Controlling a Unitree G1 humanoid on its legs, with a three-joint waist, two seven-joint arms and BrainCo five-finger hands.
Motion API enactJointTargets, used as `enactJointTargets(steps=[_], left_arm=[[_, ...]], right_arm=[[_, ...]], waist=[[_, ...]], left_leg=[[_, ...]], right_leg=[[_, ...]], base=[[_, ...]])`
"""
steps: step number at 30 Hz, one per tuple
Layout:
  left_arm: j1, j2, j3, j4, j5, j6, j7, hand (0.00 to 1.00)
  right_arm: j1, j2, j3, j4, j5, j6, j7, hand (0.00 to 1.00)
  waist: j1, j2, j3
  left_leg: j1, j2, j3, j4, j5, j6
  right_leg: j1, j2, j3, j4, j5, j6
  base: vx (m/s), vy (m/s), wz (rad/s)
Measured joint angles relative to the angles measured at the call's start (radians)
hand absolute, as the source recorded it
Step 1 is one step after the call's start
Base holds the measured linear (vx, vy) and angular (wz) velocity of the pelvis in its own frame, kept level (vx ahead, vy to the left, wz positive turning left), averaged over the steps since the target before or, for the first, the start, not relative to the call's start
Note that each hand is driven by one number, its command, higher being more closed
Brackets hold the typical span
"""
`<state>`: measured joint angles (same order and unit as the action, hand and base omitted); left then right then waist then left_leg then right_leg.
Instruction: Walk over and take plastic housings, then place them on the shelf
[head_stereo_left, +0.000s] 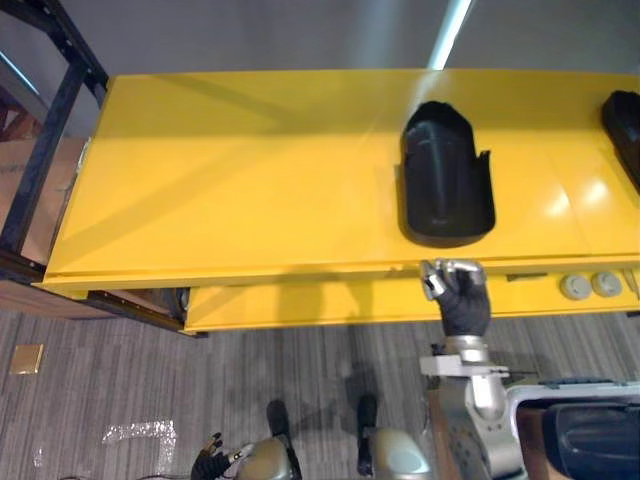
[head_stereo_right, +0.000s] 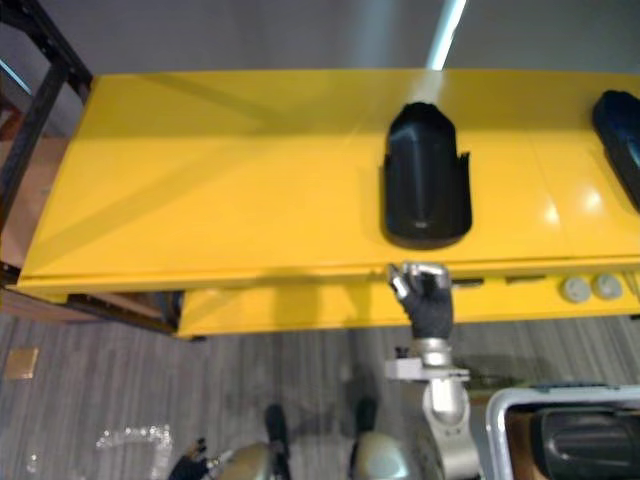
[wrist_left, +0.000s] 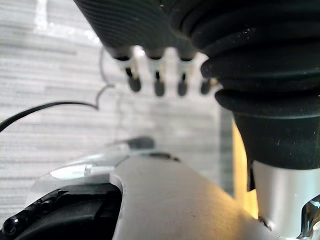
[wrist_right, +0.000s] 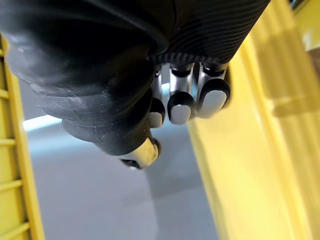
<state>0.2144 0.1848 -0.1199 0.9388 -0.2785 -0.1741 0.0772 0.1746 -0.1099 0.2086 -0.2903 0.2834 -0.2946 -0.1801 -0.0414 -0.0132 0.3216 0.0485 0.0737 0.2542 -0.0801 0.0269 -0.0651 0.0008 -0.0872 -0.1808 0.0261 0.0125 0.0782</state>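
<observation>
Left eye view: a black plastic housing (head_stereo_left: 445, 180) lies on the yellow shelf (head_stereo_left: 250, 170), right of centre and close to the front edge, hollow side up, rounded end toward the back. A second housing (head_stereo_left: 625, 120) sits at the shelf's right edge. The right robot hand (head_stereo_left: 462, 298) hangs just before the front edge, below the nearer housing, fingers curled and holding nothing. The left robot hand (head_stereo_left: 208, 458) hangs low over the floor, fingers relaxed and empty. The housing looks like a thin-walled moulded shell, so it is probably light and stiff, with a glossy skin that may slip. A pinch over one raised side wall, thumb inside the trough, seems the surest hold.
</observation>
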Motion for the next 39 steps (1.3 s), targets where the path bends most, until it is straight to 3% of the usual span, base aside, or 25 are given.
enactJointTargets(steps=[12, 18, 27, 31, 35, 39], left_arm=[[-0.016, -0.005, -0.019, 0.025, 0.001, 0.017, 0.008, 0.00], [-0.018, -0.008, -0.014, 0.019, 0.002, 0.031, 0.004, 0.00], [-0.017, -0.031, 0.020, -0.015, 0.013, 0.045, -0.016, 0.00], [-0.017, -0.038, 0.030, -0.018, 0.013, 0.044, -0.020, 0.00], [-0.017, -0.040, 0.031, -0.025, 0.012, 0.043, -0.021, 0.00], [-0.018, -0.036, 0.035, -0.059, 0.013, 0.044, -0.021, 0.00]], right_arm=[[-0.113, 0.006, -0.058, 0.204, -0.047, 0.000, -0.151, 1.00], [-0.274, 0.005, -0.142, 0.304, -0.070, 0.000, -0.169, 1.00], [-0.462, -0.027, -0.228, 0.441, -0.094, 0.075, -0.170, 1.00], [-0.526, -0.035, -0.242, 0.501, -0.102, 0.078, -0.172, 1.00], [-0.536, -0.034, -0.270, 0.498, -0.111, 0.073, -0.211, 1.00], [-0.514, -0.035, -0.285, 0.378, -0.183, 0.074, -0.250, 1.00]], waist=[[0.016, 0.021, -0.034], [0.032, 0.023, -0.035], [0.059, 0.049, -0.019], [0.061, 0.057, -0.014], [0.067, 0.057, -0.011], [0.065, 0.050, 0.018]], left_leg=[[-0.014, -0.012, -0.054, 0.000, 0.006, 0.004], [-0.015, -0.024, -0.083, 0.000, 0.011, 0.008], [-0.016, -0.034, -0.106, 0.000, 0.016, 0.014], [-0.016, -0.034, -0.106, 0.000, 0.018, 0.015], [-0.019, -0.034, -0.106, -0.001, 0.018, 0.015], [-0.035, -0.031, -0.106, -0.001, 0.019, 0.016]], right_leg=[[0.018, -0.008, -0.050, -0.006, 0.000, 0.001], [0.037, -0.018, -0.077, -0.015, 0.000, 0.002], [0.050, -0.026, -0.101, -0.018, 0.001, 0.003], [0.050, -0.026, -0.102, -0.018, 0.001, 0.004], [0.046, -0.026, -0.102, -0.018, 0.001, 0.004], [0.029, -0.026, -0.099, -0.011, 0.002, 0.003]], base=[[-0.01, 0.003, 0.12], [0.01, 0.012, 0.15], [0.00, 0.008, 0.08], [0.00, 0.000, 0.00], [0.00, 0.000, 0.00], [0.00, 0.000, 0.00]])
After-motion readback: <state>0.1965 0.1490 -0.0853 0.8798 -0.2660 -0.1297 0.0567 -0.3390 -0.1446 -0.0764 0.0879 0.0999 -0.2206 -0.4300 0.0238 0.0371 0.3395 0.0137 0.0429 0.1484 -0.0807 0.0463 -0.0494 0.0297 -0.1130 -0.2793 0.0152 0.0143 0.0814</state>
